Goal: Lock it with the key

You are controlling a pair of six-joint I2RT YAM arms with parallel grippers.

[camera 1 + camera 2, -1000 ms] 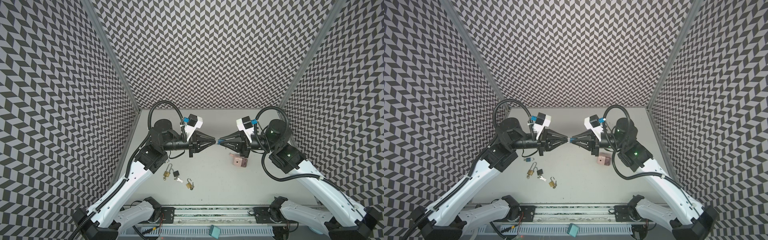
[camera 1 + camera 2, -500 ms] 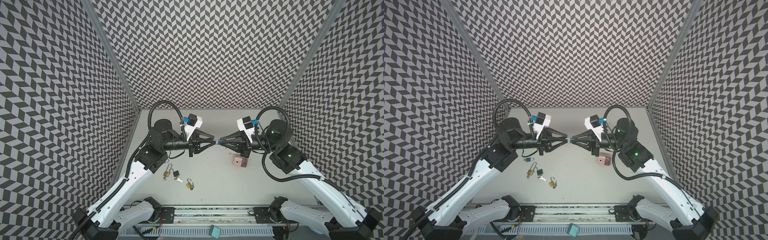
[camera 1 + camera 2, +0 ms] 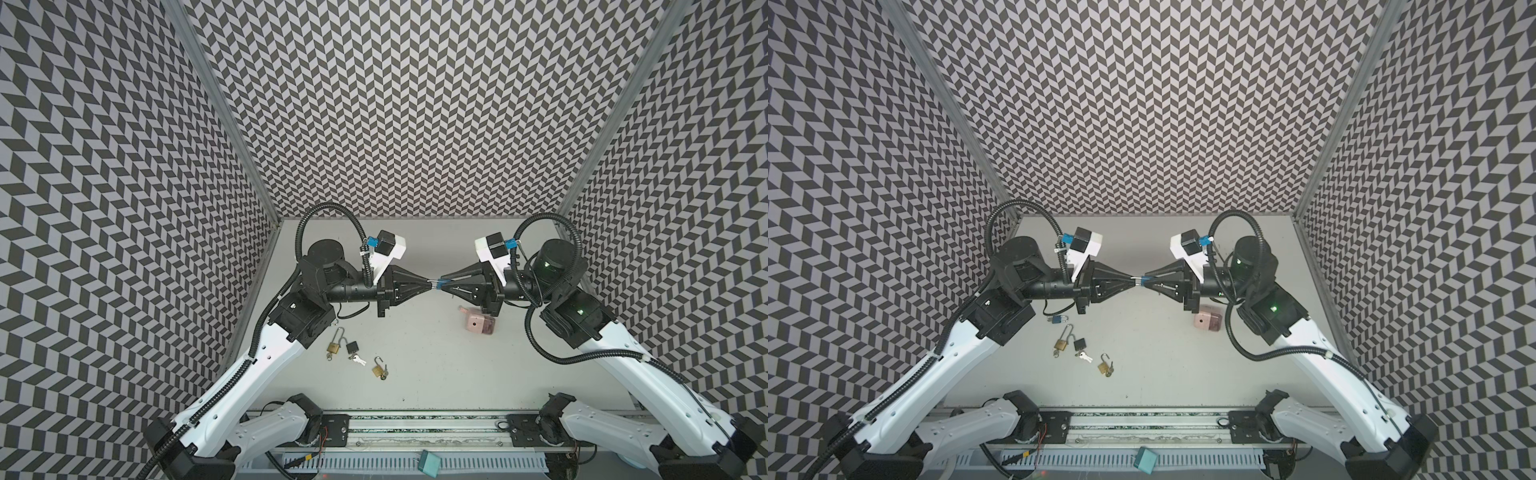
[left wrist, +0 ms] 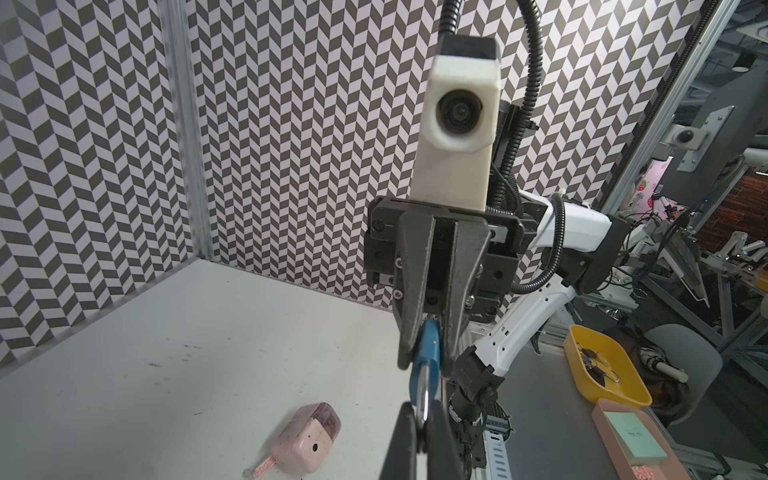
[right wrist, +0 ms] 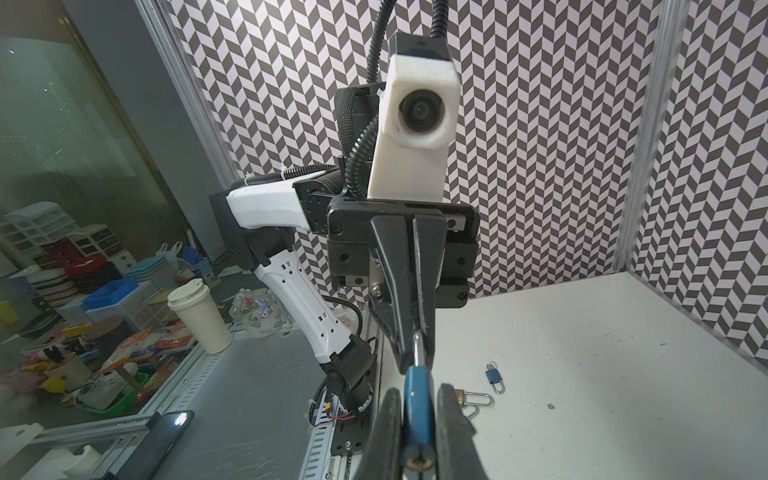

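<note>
1. Two tools meet tip to tip above the bench (image 3: 415, 365).
2. Right tool (image 3: 445, 286) is clamped on the body of a blue padlock (image 4: 428, 351).
3. Left tool (image 3: 429, 284) is closed tight on its shackle (image 5: 417, 348).
4. Loose keys (image 3: 358, 360) lie on the bench beside a black lock (image 3: 352, 346), well apart from both tools.

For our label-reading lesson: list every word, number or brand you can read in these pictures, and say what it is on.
No text can be read anywhere.
On the mint card in the pink box: print too small to read.
On the blue padlock and the brass padlock: no legible marking.
</note>
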